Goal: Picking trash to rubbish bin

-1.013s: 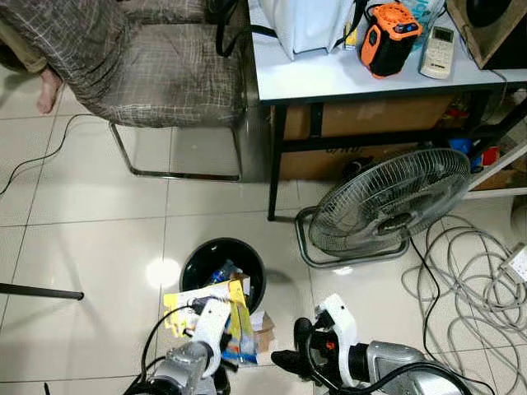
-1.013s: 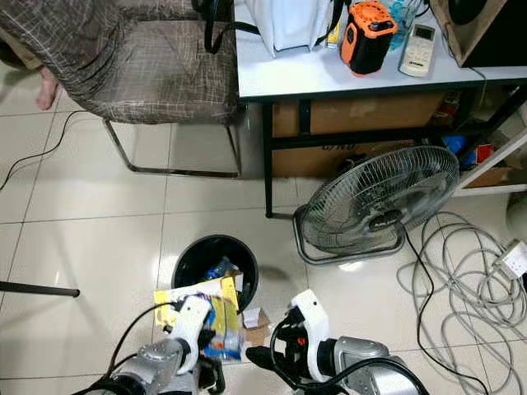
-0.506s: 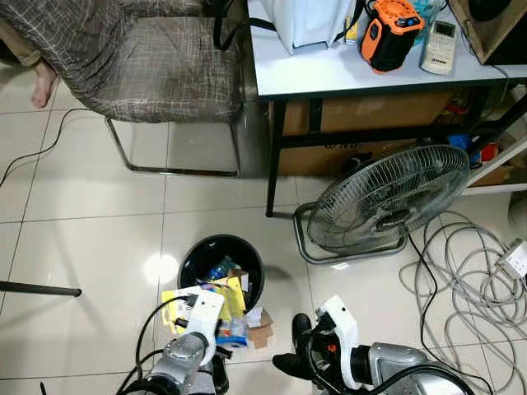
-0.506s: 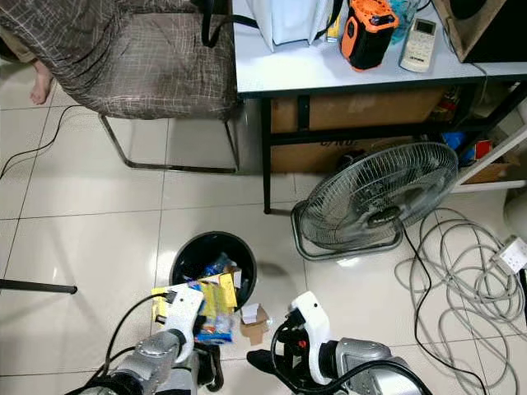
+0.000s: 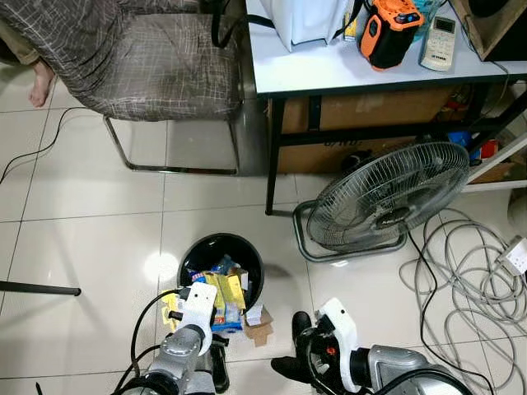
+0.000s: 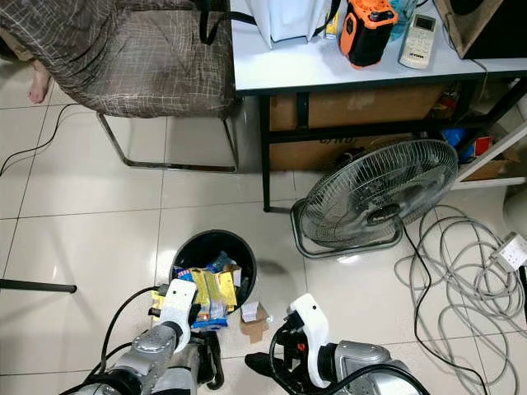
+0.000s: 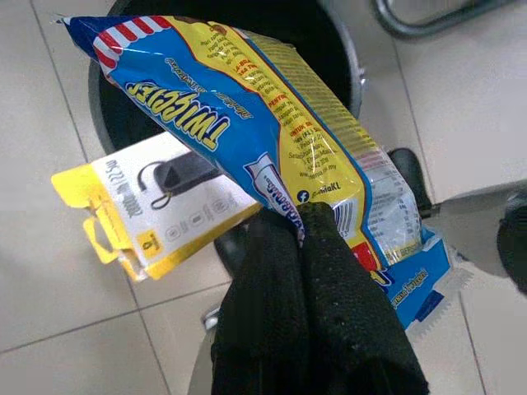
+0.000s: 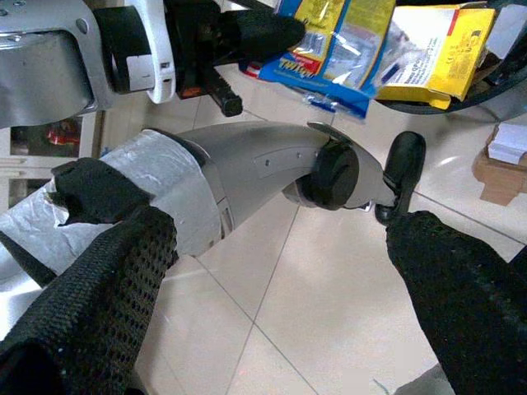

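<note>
Hanging from the left end effector (image 7: pixel 309 239), a blue-and-yellow snack packet (image 7: pixel 272 156) was clamped between the two black fingers pressed together on its lower edge, with a yellow-and-white card package (image 7: pixel 156 210) caught alongside it. Both pieces stretched away from the fingertips over the near rim of the black rubbish bin (image 5: pixel 221 257), which stood on the tiled floor just ahead of that end effector and already held some wrappers. Beside the bin, on the side toward the right end effector (image 8: pixel 280 271), a small crumpled brown-and-white scrap (image 5: pixel 258 322) lay on the floor. The right end effector hovered low near the floor with its fingers spread wide apart, holding nothing. Beyond the bin stood a floor fan (image 5: pixel 387 202), with loops of grey cable (image 5: pixel 473 271) farther out to the right. Farther ahead were a white table (image 5: pixel 329 70) carrying an orange-and-black device (image 5: pixel 387 33) and a remote (image 5: pixel 436 41), and a chair draped in grey cloth (image 5: pixel 156 62).
</note>
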Tool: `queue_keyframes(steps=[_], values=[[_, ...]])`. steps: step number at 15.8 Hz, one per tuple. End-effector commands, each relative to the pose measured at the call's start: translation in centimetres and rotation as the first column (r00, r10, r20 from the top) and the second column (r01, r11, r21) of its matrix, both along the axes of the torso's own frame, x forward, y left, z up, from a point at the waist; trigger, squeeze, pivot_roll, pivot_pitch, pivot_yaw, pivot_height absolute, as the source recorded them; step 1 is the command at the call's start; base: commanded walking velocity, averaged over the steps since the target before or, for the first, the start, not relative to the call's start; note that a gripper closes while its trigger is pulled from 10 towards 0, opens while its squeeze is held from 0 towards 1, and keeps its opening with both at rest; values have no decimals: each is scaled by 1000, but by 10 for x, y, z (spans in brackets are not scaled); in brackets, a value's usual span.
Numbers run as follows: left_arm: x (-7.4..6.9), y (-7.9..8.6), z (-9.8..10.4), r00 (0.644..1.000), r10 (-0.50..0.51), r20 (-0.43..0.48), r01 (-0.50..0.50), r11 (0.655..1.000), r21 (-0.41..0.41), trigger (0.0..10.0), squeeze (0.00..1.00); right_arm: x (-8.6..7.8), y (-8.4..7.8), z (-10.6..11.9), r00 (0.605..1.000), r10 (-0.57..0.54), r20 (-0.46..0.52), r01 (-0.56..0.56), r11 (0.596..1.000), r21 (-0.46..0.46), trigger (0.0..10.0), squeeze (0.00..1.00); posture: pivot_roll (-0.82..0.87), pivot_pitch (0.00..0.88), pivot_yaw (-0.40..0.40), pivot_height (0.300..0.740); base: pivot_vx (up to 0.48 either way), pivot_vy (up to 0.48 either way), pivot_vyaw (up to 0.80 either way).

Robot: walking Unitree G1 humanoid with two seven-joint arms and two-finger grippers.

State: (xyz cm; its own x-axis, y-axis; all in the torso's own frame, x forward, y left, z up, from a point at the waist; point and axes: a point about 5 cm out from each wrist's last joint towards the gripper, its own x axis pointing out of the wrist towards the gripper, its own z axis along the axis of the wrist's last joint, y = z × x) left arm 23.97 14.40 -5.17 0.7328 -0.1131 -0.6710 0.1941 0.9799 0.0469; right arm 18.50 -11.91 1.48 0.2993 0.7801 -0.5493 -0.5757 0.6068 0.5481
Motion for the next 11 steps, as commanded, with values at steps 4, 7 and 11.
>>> queue_keyframes(steps=[4,7,11], values=[[-11,3,-8,998,49,-29,-48,999,10,10000,929,-5,-1,0,1000,-11,-16,12,1000,14,10000,0,-262,368,21,740,0,0,0],[-10,3,-7,998,66,-17,-66,997,25,10000,1000,-5,-6,1,1000,-17,-12,17,1000,5,10000,0,-270,368,21,740,0,0,0],[-8,2,-6,998,67,-3,-67,997,36,10000,1000,-3,-5,2,1000,-24,-7,24,1000,9,10000,0,-275,367,21,740,0,0,0]])
